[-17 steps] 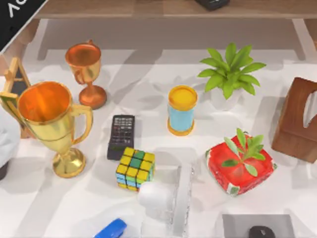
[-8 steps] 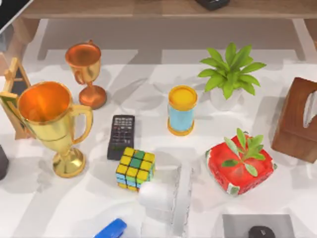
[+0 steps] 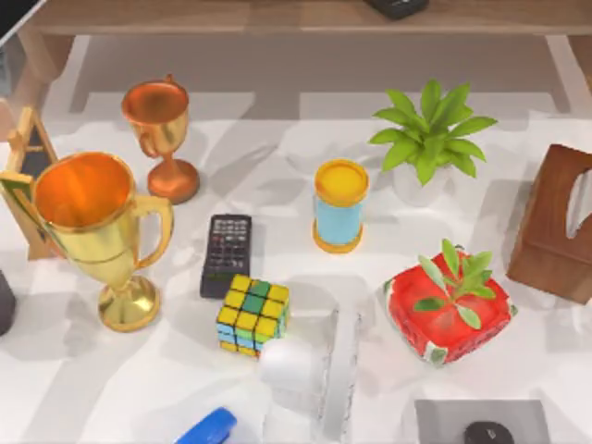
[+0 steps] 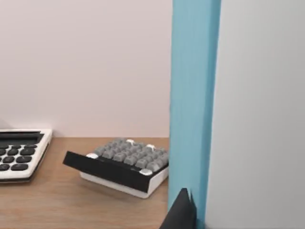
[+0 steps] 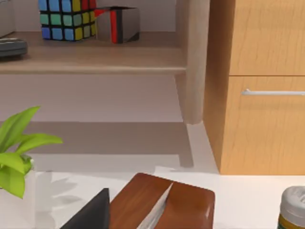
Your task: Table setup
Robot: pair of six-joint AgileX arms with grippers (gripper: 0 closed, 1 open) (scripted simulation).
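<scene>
Top view: the white table (image 3: 277,157) carries, along its left edge, a large gold trophy (image 3: 92,231) standing upright, with a smaller copper trophy (image 3: 159,129) behind it toward the far left corner. A black calculator (image 3: 227,254) lies flat near the centre, and a puzzle cube (image 3: 252,314) sits just beside its near end. A blue cup (image 3: 339,208) with a yellow rim stands upright at the centre, close to the potted plant (image 3: 430,134) toward the far edge. A red box (image 3: 449,319) topped with green leaves rests nearer the front, and a wooden tissue box (image 3: 555,227) stands at the right edge. A white cylinder (image 3: 289,365) and a blue object (image 3: 208,428) lie by the near edge. Left wrist view: the left gripper (image 4: 181,212) appears as a dark tip beside a blue upright panel (image 4: 190,95), held level with a wooden shelf (image 4: 71,200) bearing a tilted grey-keyed keypad (image 4: 124,164) and a white calculator (image 4: 21,152). How far it is open cannot be told, and nothing is seen in its grasp. Right wrist view: the right gripper (image 5: 90,214) shows as a dark tip just beside the tissue box, facing a wooden cabinet (image 5: 262,95). Its opening likewise cannot be told.
</scene>
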